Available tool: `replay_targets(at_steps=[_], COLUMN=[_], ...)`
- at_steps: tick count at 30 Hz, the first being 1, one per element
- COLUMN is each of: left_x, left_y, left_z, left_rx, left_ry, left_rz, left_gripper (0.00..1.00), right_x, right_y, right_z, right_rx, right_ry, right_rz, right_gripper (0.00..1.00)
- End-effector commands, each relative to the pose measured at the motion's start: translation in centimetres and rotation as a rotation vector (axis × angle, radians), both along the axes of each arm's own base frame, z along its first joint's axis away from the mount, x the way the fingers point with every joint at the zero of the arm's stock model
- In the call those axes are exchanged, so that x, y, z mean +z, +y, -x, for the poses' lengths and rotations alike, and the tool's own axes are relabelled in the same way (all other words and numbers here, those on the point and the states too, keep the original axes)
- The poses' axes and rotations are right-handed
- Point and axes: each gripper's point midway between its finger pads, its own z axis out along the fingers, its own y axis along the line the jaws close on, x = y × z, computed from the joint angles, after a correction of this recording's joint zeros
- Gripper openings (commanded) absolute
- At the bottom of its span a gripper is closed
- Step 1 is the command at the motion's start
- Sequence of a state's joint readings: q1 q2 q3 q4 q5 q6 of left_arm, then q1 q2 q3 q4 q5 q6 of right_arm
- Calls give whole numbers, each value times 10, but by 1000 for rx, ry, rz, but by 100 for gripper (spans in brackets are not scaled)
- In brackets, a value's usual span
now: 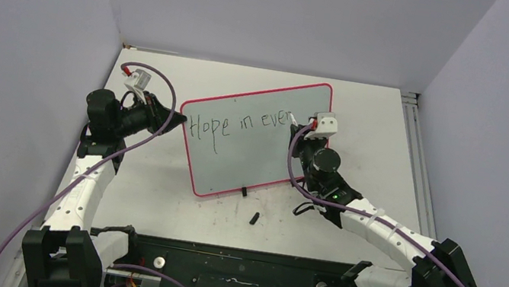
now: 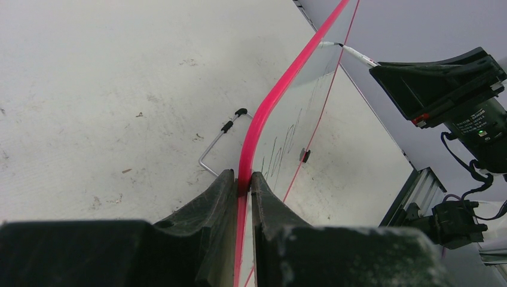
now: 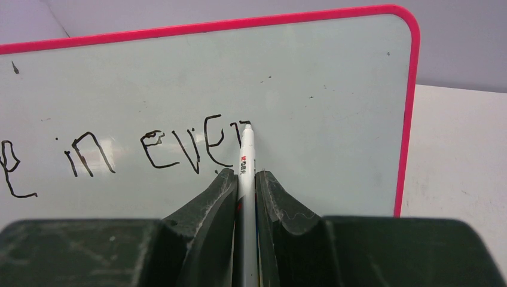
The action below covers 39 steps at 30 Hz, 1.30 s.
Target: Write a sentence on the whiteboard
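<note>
Step in hand: writing, mid-sentence, third word not yet finished.

Left gripper (image 2: 244, 179): clamped on the red rim of the whiteboard (image 3: 335, 119) near a corner, one finger on each face. The board is held standing on edge, leaning back a little. A wire stand (image 2: 218, 140) is seen just past the fingertips, on the board's back side.

Right gripper (image 3: 244, 176): closed on the pen (image 3: 246, 149). The barrel runs straight out between the fingers and the tip is touching the board face just ahead of them.

The sentence (image 3: 179, 149) is laid out left of the pen tip. "Hope in eve" is readable, plus a stroke under the tip, judged to be an "r".

Next move, as judged:
- The current stroke is to be finished, and the tip then lifted and stepped right of the fingers.
- The baseline is to be matched to the letters on the left.
- Bare board right of the tip ends at the rim, so tight spacing or a second line is likely needed.
- Pen pressure is to be kept light, since the board is braced by the left clamp only.
</note>
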<state>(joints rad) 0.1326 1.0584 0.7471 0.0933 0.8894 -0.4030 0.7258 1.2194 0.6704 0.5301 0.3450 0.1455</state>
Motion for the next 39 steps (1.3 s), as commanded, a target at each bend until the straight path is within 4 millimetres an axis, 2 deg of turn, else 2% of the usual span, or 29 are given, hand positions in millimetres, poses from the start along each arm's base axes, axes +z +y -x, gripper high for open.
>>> replay_targets(at_steps=[1, 17, 30, 36, 39], left_x=[8, 8, 9, 8, 8], left_y=[-5, -6, -6, -6, -5], left_z=[4, 4, 3, 3, 3], left_rx=[-28, -29, -29, -29, -28], left_ry=[-13, -12, -13, -11, -11], left_rz=[-10, -8, -7, -6, -6], left_gripper=[3, 3, 3, 3, 3], right_x=[11, 0, -11, -7, 2], right_y=[-6, 2, 0, -3, -7], right_z=[1, 6, 9, 12, 15], right_rx=[-21, 40, 40, 36, 25], right_ry=[-29, -5, 20, 15, -5], right_rz=[-45, -20, -6, -11, -29], right_gripper=[5, 5, 5, 5, 5])
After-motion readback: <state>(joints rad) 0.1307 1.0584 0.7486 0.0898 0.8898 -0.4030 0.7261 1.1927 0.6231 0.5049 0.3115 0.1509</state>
